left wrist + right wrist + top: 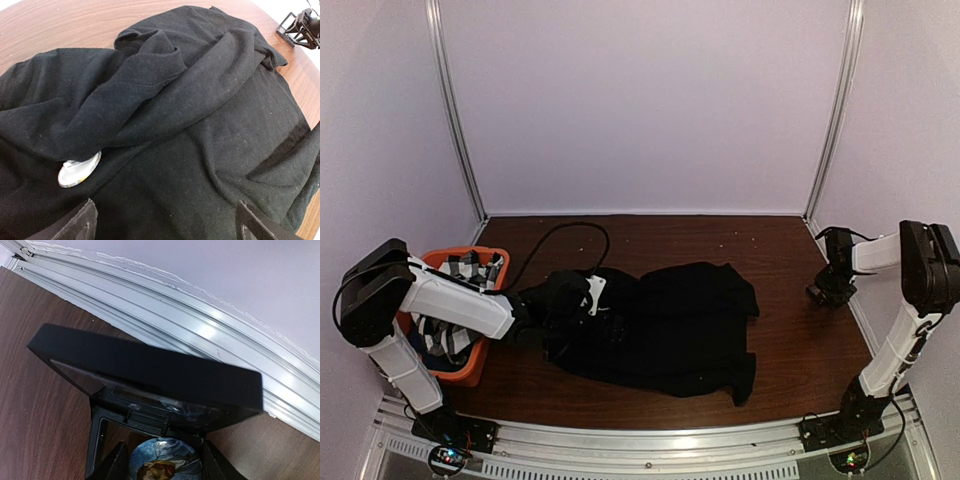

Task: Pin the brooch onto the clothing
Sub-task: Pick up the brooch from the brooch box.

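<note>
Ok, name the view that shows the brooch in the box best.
Right wrist view: the brooch lies face up in the open black box, close and sharp, flanked by the right gripper. The top external view shows only that gripper over the spot. The left wrist view catches box and gripper tiny in its corner, brooch unseen.

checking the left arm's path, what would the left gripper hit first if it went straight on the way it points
The black T-shirt: the open left gripper points at its rumpled cloth, right of a round white disc under a fold. Nothing shows between, though depth is unclear.
</note>
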You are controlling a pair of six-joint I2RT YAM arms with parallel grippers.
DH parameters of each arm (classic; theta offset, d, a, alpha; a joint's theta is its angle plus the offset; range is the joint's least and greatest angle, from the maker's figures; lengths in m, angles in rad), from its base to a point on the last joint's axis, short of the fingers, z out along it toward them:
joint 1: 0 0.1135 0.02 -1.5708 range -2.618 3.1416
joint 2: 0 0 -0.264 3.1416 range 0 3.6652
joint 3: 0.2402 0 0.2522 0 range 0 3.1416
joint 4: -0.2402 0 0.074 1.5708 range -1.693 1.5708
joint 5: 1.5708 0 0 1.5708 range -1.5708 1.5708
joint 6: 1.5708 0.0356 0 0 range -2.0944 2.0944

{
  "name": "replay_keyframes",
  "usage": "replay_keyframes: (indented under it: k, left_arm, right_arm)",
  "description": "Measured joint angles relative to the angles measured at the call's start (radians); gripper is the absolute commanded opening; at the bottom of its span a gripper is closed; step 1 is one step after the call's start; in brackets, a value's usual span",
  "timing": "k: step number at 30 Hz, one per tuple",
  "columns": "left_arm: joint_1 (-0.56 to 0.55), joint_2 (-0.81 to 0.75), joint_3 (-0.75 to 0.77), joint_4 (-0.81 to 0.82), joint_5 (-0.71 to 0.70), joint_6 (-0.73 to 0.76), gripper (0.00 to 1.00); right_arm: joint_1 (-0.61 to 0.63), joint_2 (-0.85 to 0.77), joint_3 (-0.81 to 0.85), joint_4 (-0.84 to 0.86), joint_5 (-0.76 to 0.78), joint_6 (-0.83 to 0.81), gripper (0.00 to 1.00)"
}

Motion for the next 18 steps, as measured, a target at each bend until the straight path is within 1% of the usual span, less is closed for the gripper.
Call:
replay_keyframes:
  k: [2,8,13,18]
  left_arm:
    - [0.0,0.0,0.0,0.0,0.0,0.0,0.98]
    - [0.0,0.0,0.0,0.0,0.0,0.0,0.98]
    - [0.0,0.0,0.0,0.0,0.001,0.0,0.98]
    - [-0.001,0.0,0.0,0.0,0.001,0.0,0.98]
  right_arm:
    - [0.0,0.0,-0.001,0.003,-0.003,0.0,0.47]
    - [0.0,0.0,-0.003,0.011,-0.01,-0.002,0.42]
    - [0.0,-0.006,-0.019,0.038,-0.014,-0.007,0.41]
    - [0.0,-0.052,-0.054,0.035,-0.044,-0.013,0.42]
